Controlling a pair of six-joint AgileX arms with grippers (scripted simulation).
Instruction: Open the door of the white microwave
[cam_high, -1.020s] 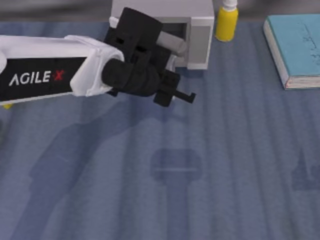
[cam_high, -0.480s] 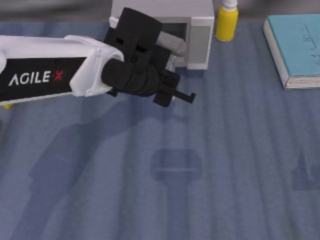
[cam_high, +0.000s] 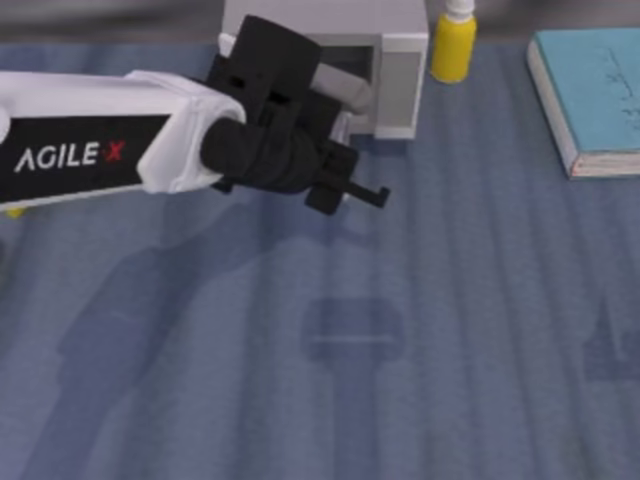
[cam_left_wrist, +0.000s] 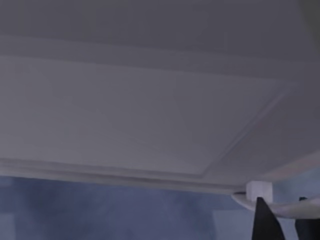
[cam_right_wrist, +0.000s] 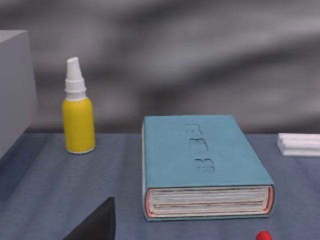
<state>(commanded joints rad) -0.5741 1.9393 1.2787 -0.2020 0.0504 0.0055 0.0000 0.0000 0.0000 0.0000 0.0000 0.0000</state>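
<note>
The white microwave (cam_high: 330, 20) stands at the table's far edge, at the centre. Its door (cam_high: 347, 88) is swung partly outward, and my left arm hides much of it from above. In the left wrist view the door's (cam_left_wrist: 125, 110) pale panel fills most of the picture. My left gripper (cam_high: 365, 192) sits just in front of the microwave. Its two dark fingertips (cam_left_wrist: 267, 222) close round the small white handle (cam_left_wrist: 260, 190) at the door's edge. My right gripper (cam_right_wrist: 97, 225) is parked at the right, outside the top view.
A yellow bottle (cam_high: 452, 40) stands right beside the microwave. A light-blue book (cam_high: 590, 90) lies at the far right. The right wrist view also holds a white stack (cam_right_wrist: 300, 144) and a small red thing (cam_right_wrist: 263, 235).
My left arm has drawn back very slightly to the left with the door's handle. Nothing else has moved.
</note>
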